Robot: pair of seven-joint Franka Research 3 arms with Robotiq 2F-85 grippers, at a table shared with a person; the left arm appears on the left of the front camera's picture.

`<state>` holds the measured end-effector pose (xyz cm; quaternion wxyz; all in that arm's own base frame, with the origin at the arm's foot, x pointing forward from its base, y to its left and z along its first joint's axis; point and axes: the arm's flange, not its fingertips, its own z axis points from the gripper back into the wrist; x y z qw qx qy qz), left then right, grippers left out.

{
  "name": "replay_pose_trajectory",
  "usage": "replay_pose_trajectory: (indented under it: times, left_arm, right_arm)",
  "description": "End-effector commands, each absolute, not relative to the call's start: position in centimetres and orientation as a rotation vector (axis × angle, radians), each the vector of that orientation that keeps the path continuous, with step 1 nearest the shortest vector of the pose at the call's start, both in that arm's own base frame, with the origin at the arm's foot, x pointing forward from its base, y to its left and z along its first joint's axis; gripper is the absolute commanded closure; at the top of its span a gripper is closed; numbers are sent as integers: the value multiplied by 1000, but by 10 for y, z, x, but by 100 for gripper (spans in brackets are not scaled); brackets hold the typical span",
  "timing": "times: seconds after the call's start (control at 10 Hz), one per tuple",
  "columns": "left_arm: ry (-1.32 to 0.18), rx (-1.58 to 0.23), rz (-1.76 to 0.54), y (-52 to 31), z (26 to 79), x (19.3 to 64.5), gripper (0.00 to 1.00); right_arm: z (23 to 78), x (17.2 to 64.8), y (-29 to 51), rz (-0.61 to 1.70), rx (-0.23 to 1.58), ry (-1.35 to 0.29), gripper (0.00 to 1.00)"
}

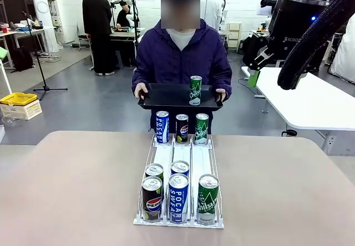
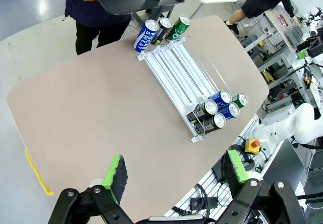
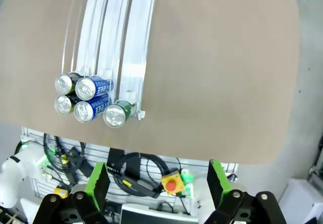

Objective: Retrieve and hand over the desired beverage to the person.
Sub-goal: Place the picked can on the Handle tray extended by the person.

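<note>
Green pads tip the left fingers (image 2: 116,175), which stand spread wide with nothing between them, high over the near edge of the beige bench (image 1: 72,185). The right fingers (image 3: 97,183) are spread just as wide and hold nothing.

On the bench lies a clear three-lane rack (image 1: 199,158), running straight away from the robot's side. Five cans stand at its near end: two dark Pepsi cans (image 1: 152,197) in the left lane, two blue Pocari Sweat cans (image 1: 178,199) in the middle lane, and one green Chilsung can (image 1: 208,200) in the right lane. At the far end stands a row of three more (image 1: 182,128): blue, dark and green.

Beyond the bench, the person (image 1: 183,57) in the purple hooded jacket holds a black tray (image 1: 166,97) level, with a hand on each end. On it, a little right of the middle, is a slim green can (image 1: 195,90) with white lettering. It stands upright, its long axis vertical and its silver top upward.
</note>
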<state>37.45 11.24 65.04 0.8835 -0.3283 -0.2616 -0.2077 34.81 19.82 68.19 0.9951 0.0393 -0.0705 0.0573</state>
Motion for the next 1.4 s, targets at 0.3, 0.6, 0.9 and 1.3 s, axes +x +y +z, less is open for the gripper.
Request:
replay_pose_trajectory:
  times: [0.3,0.6,0.9,1.3]
  left_arm:
    - [-558,-699,-446,112,651,374,0]
    - [-558,-699,-446,112,651,374,0]
    - [-558,-699,-446,112,651,374,0]
    - [-558,-699,-446,112,651,374,0]
  right_arm:
    - [725,318,82,527,641,-341,0]
    - [719,300,-36,510,824,-578,0]
    - [695,291,-100,362,827,-589,0]
    - [690,274,-117,268,681,-558,0]
